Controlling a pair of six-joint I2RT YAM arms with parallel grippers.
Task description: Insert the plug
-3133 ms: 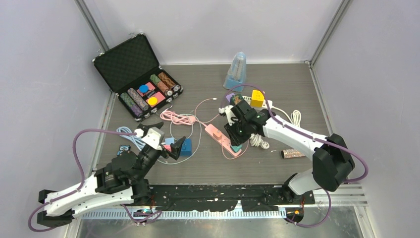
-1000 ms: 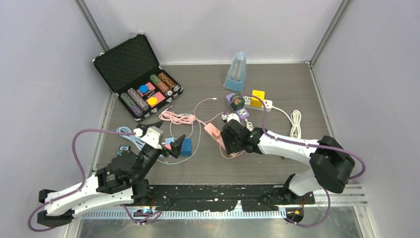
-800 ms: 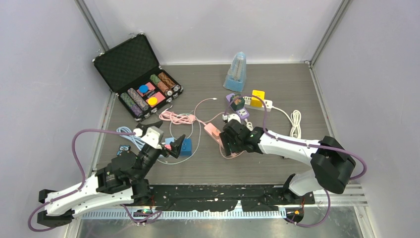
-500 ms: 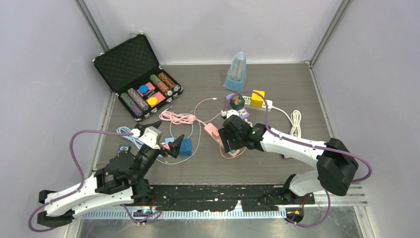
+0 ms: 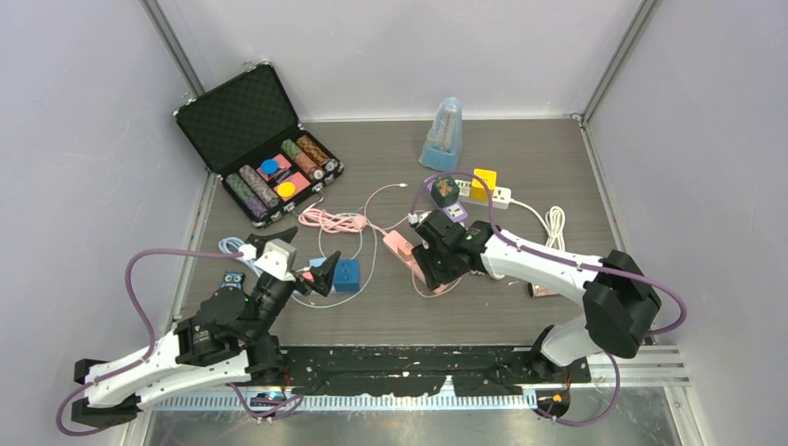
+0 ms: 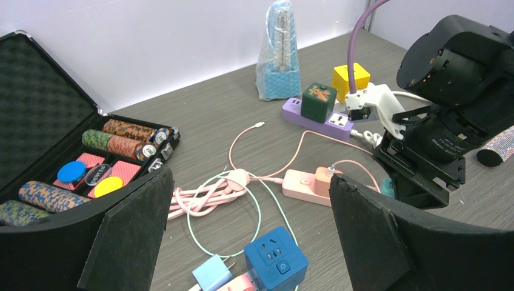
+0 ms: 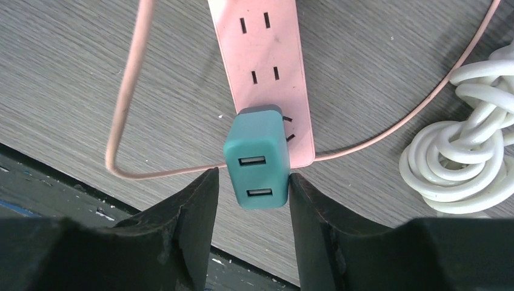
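Left gripper (image 5: 299,257) hangs with its jaws spread wide and nothing between them. It is over the blue cube socket (image 6: 276,264) on the left side of the table (image 5: 520,158), well apart from the work, so the insertion looks to fall to the other arm. To the right of it the pink power strip (image 7: 267,54) lies flat. In the top view its long axis runs from far-left to near-right; in the right wrist view it runs straight away from the fingers. Right gripper (image 7: 253,179) sits over the strip's near end, closing around the teal plug (image 7: 257,154), a two-port USB charger block, with one finger beside each side face. The plug's port face is turned up toward the wrist camera. Its dark prongs (image 7: 288,126) peek out past its right edge, just above the last stretch of the strip. The body therefore leans rather than standing square on the strip. Whether the prong tips have entered any slot cannot be told. Two bare pairs of slots lie farther along the strip, each pair set across its width. The coming move probably turns on that lean: the plug needs righting until the prongs point straight down at the strip's face, then pressing along their own line. The pink cord (image 7: 124,103) loops to the left, and the white coiled cable (image 7: 460,163) lies just beside the strip on the right. Both are outside the fingers.
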